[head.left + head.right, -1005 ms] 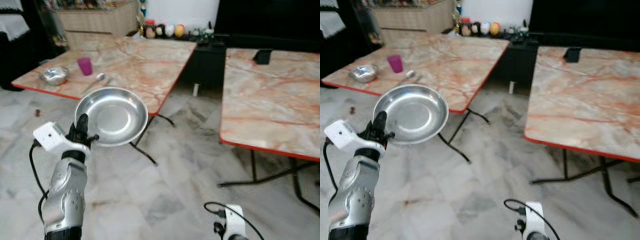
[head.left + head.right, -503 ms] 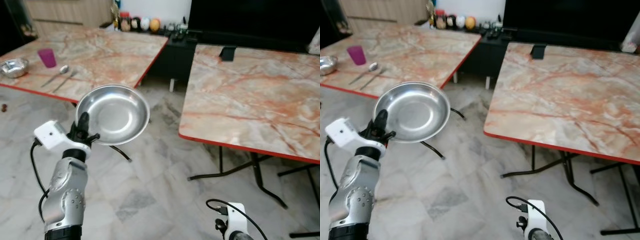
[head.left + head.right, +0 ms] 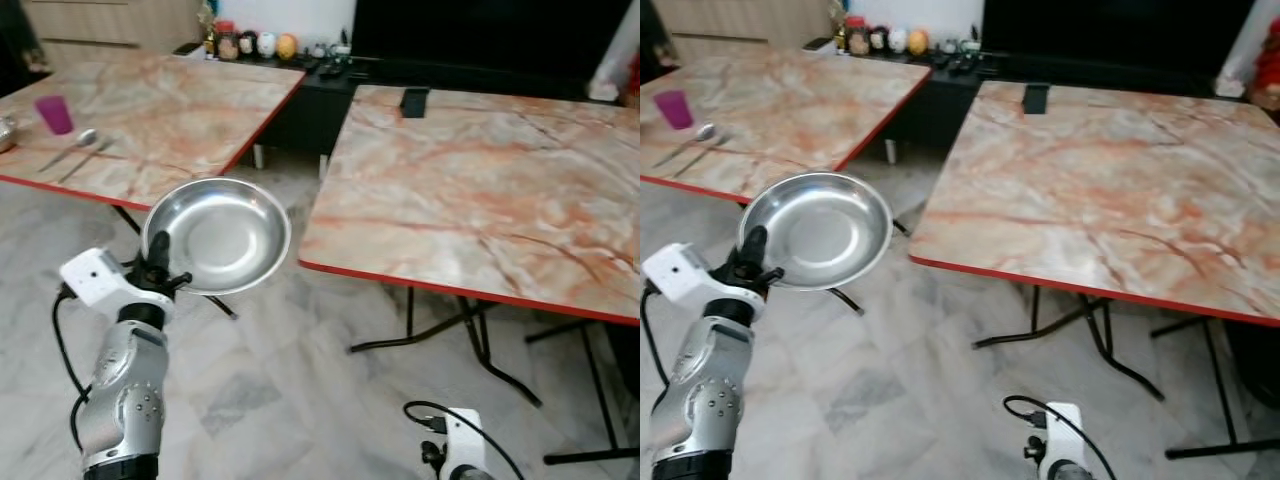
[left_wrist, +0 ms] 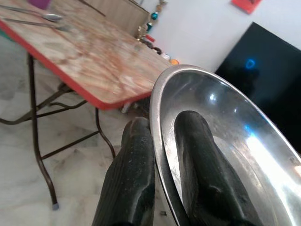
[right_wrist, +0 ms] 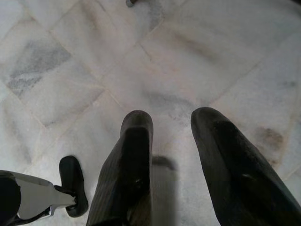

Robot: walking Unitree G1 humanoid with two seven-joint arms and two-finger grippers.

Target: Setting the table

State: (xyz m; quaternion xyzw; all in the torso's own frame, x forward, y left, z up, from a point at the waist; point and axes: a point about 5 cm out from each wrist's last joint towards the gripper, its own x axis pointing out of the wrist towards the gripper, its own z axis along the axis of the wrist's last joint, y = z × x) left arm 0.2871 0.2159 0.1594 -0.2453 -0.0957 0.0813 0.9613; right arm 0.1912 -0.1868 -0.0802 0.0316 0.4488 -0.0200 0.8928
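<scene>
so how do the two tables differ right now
The left table carries a purple cup and a spoon; the right table holds just a small dark object at its far edge. The left table sits further off to the side, while the right table lies straight ahead, with the metal plate in the left claw held short of it. Both have marbled tops, red edges and folding black legs.

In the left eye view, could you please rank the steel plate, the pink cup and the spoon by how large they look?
1. Steel plate, gripped by the left claw; it is much nearer the camera, which exaggerates it.
2. Spoon.
3. Pink cup, close to the spoon in apparent size.
</scene>
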